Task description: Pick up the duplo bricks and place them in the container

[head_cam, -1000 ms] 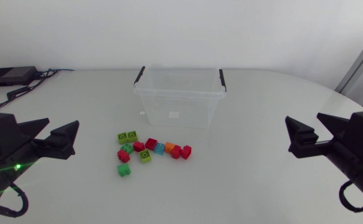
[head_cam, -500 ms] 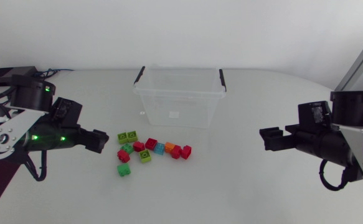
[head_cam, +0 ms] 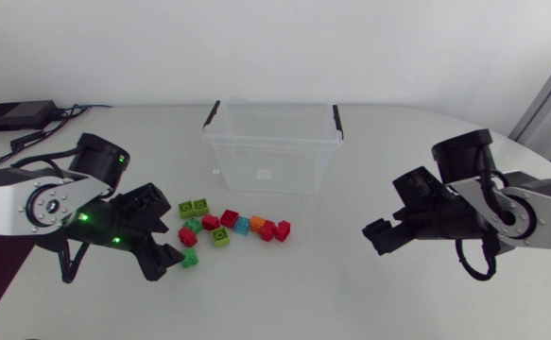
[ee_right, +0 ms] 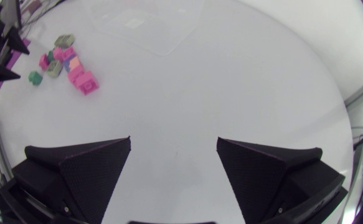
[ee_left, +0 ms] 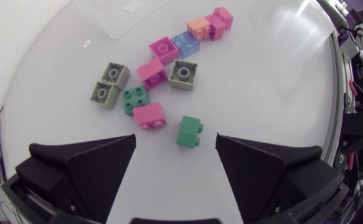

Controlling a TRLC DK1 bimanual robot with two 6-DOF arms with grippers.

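container (ee_left: 116, 14) cut off at edge, distant bricks (ee_right: 69, 65) too small to count

The left end effector (ee_left: 175, 139) has swung down to the green duplo brick (ee_left: 189, 131). The right end effector (head_cam: 379, 236) has moved inward over the desk (head_cam: 351, 283).

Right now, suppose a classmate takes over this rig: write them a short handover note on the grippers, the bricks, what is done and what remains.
Left gripper: open, low over the white table, a small green duplo brick just ahead of the gap between its fingers, untouched.
Right gripper: open, empty, over bare table, well apart from the bricks.
Bricks: the loose red, green, lime, blue and orange duplo bricks lie on the table in front of the clear plastic container with black handles.
Done: nothing; the container holds no brick.
Left: every brick; the green one looks the likeliest first pick.
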